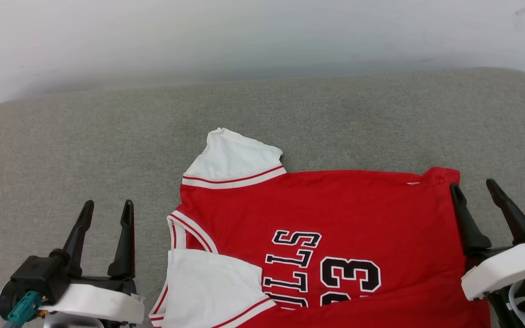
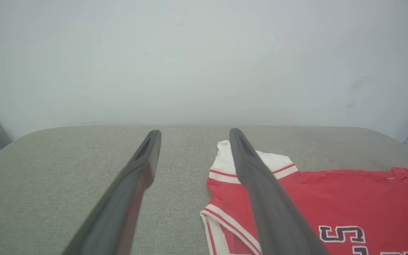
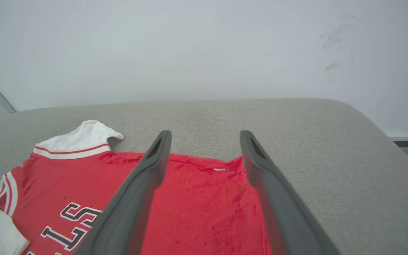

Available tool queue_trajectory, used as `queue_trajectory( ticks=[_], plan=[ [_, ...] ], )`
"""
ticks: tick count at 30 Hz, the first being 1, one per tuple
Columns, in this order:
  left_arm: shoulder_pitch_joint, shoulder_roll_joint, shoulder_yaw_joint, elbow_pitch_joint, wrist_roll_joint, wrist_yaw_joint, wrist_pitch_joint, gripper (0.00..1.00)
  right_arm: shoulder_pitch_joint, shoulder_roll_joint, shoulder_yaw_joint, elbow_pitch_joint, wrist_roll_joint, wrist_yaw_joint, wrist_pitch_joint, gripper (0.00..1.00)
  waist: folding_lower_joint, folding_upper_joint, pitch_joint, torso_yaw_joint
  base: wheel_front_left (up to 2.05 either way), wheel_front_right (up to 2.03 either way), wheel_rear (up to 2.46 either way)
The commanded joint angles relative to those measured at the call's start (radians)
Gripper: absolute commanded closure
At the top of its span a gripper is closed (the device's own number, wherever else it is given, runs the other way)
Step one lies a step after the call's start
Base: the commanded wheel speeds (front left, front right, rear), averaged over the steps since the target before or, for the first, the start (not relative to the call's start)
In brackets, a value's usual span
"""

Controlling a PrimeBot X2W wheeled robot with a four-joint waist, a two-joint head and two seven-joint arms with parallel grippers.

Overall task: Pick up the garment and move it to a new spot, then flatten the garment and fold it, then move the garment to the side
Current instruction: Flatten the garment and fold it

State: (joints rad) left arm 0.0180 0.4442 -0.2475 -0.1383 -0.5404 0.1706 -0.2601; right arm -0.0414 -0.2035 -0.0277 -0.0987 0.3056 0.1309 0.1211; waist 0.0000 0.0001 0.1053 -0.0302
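Observation:
The garment (image 1: pixel 335 209) is a red jersey with white sleeves and black lettering, lying print-up on the grey cushion, collar toward the left and hem toward the right. One white sleeve (image 1: pixel 235 159) points to the far side; the other is folded over the front near the bottom edge. My left gripper (image 1: pixel 106 212) stands open to the left of the collar, apart from the cloth. My right gripper (image 1: pixel 476 190) stands open at the hem's far corner, nothing between its fingers. The left wrist view shows the garment (image 2: pixel 331 198) to the right; the right wrist view shows the garment (image 3: pixel 204 198) under the fingers.
The grey cushion (image 1: pixel 107 127) has bare fabric behind and to the left of the jersey. A pale wall (image 1: pixel 262 36) rises just beyond its far edge. The cushion's right edge (image 3: pixel 384 141) rounds off close to my right gripper.

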Motion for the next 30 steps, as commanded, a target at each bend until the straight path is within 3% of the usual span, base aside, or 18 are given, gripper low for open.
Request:
queue_trajectory(
  ticks=[1,7,16,20,22,24,25,29,30],
  plan=[
    [0.011,-0.012,0.015,-0.002,0.009,-0.025,-0.007,0.0,-0.003,0.015,0.001,-0.009,-0.011,0.0,-0.037,0.0,0.0,-0.0001,0.007,-0.005,0.0,0.0,0.0],
    [-0.02,-0.027,0.051,0.03,0.036,-0.106,-0.006,0.0,-0.016,0.057,-0.001,-0.022,-0.039,0.0,-0.166,0.0,0.0,-0.0001,0.043,-0.027,0.0,0.0,0.0],
    [-0.277,0.088,0.026,0.075,0.049,-0.226,0.108,0.0,-0.059,0.098,-0.011,-0.048,-0.069,0.0,-0.222,0.0,0.0,-0.0001,0.174,-0.076,0.0,0.0,0.0],
    [-0.398,0.151,0.009,0.092,0.02,-0.268,0.219,0.0,-0.076,0.109,-0.008,-0.045,-0.071,0.0,-0.228,0.0,0.0,-0.0001,0.223,-0.099,0.0,0.0,0.0],
    [-0.519,0.215,-0.03,0.094,-0.023,-0.291,0.356,0.0,-0.095,0.12,-0.007,-0.031,-0.068,0.0,-0.239,0.0,0.0,-0.0001,0.266,-0.127,0.0,0.0,0.0],
    [-0.558,0.239,-0.046,0.098,-0.041,-0.294,0.404,0.0,-0.102,0.124,-0.005,-0.024,-0.066,0.0,-0.244,0.0,0.0,-0.0001,0.279,-0.137,0.0,0.0,0.0],
    [-0.63,0.278,-0.084,0.105,-0.083,-0.298,0.504,0.0,-0.112,0.131,0.001,-0.012,-0.061,0.0,-0.257,0.0,0.0,-0.0001,0.306,-0.156,0.0,0.0,0.0],
    [-0.764,0.344,-0.168,0.143,-0.198,-0.3,0.715,0.0,-0.131,0.14,0.019,0.012,-0.057,0.0,-0.288,0.0,0.0,-0.0001,0.353,-0.191,0.0,0.0,0.0],
    [-0.764,0.344,-0.168,0.143,-0.198,-0.3,0.715,0.0,-0.131,0.14,0.019,0.012,-0.057,0.0,-0.288,0.0,0.0,-0.0001,0.353,-0.191,0.0,0.0,0.0]
  ],
)
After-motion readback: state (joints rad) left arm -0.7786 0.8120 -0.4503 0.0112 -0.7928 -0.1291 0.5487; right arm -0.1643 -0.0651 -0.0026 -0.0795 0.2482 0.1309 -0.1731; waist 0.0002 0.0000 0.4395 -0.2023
